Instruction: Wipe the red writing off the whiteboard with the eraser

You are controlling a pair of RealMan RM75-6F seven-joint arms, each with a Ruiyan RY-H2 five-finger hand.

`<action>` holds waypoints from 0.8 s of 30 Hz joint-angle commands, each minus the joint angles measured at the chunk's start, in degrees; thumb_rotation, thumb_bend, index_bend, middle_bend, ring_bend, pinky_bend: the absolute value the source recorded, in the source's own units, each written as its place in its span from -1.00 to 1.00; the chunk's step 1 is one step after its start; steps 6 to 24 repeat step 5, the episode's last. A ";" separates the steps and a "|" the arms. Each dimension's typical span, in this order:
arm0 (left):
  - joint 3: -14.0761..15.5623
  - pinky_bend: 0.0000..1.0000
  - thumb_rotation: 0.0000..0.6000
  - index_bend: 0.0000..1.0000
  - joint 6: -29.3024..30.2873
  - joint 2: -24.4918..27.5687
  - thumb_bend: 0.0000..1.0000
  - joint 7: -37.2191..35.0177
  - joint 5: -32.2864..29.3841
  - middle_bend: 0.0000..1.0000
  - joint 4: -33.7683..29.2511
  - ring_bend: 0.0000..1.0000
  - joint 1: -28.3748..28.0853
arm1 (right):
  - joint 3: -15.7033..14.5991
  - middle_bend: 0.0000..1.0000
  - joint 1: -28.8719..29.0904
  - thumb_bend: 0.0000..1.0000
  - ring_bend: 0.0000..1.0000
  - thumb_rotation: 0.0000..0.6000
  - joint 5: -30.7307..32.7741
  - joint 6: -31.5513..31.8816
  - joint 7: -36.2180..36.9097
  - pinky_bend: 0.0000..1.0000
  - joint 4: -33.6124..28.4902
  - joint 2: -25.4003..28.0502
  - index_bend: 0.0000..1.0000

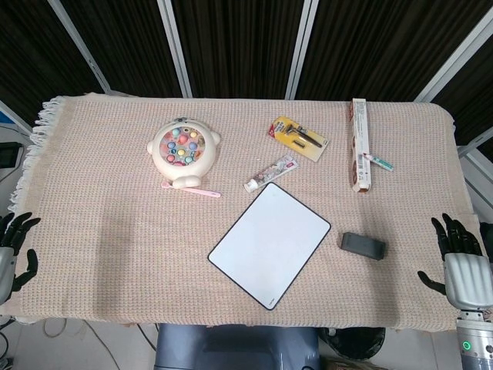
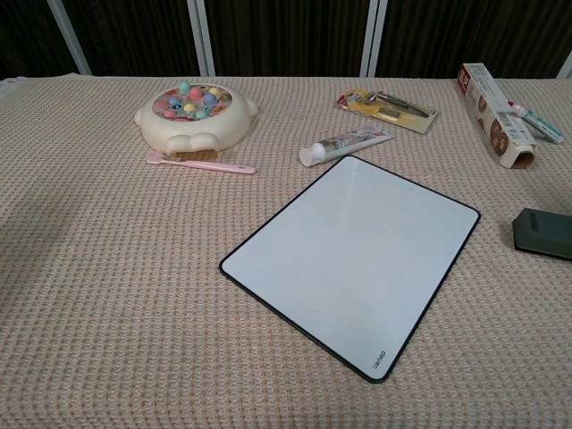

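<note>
Beige cloth covers the desk (image 1: 115, 231). The eraser (image 1: 363, 245) lies beside the whiteboard (image 1: 269, 244), well apart from the right hand (image 1: 460, 266), fingers spread, empty; left hand (image 1: 11, 254) likewise at the left edge.

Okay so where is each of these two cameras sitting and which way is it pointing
Head view: high above the near table edge, looking steeply down on the whole cloth; the left hand and right hand show at the bottom corners, fingers spread, holding nothing.
Chest view: low at the near edge, looking across the table toward the dark curtains; no part of the robot shows.
Shared: the whiteboard, the eraser to its right, the toothpaste tube and the fishing toy.
</note>
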 commanded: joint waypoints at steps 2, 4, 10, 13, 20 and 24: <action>-0.02 -0.98 1.00 -0.68 0.04 0.02 0.27 -0.04 0.01 -0.82 -0.02 -0.95 0.01 | 0.81 -1.00 -0.72 -0.80 -0.88 1.00 0.03 0.61 -0.45 -0.67 1.10 -0.67 -1.00; -0.05 -0.98 1.00 -0.68 0.03 0.06 0.27 -0.10 -0.02 -0.82 0.09 -0.95 0.01 | 1.05 -1.00 -0.91 -0.80 -0.88 1.00 0.36 0.16 -0.43 -0.67 1.41 -0.48 -1.00; -0.07 -0.98 1.00 -0.68 0.02 0.08 0.27 -0.16 -0.06 -0.82 0.09 -0.95 0.00 | 1.10 -1.00 -0.97 -0.80 -0.88 1.00 0.35 -0.03 -0.33 -0.67 1.46 -0.33 -1.00; -0.07 -0.98 1.00 -0.68 0.02 0.08 0.27 -0.16 -0.06 -0.82 0.09 -0.95 0.00 | 1.10 -1.00 -0.97 -0.80 -0.88 1.00 0.35 -0.03 -0.33 -0.67 1.46 -0.33 -1.00; -0.07 -0.98 1.00 -0.68 0.02 0.08 0.27 -0.16 -0.06 -0.82 0.09 -0.95 0.00 | 1.10 -1.00 -0.97 -0.80 -0.88 1.00 0.35 -0.03 -0.33 -0.67 1.46 -0.33 -1.00; -0.07 -0.98 1.00 -0.68 0.02 0.08 0.27 -0.16 -0.06 -0.82 0.09 -0.95 0.00 | 1.10 -1.00 -0.97 -0.80 -0.88 1.00 0.35 -0.03 -0.33 -0.67 1.46 -0.33 -1.00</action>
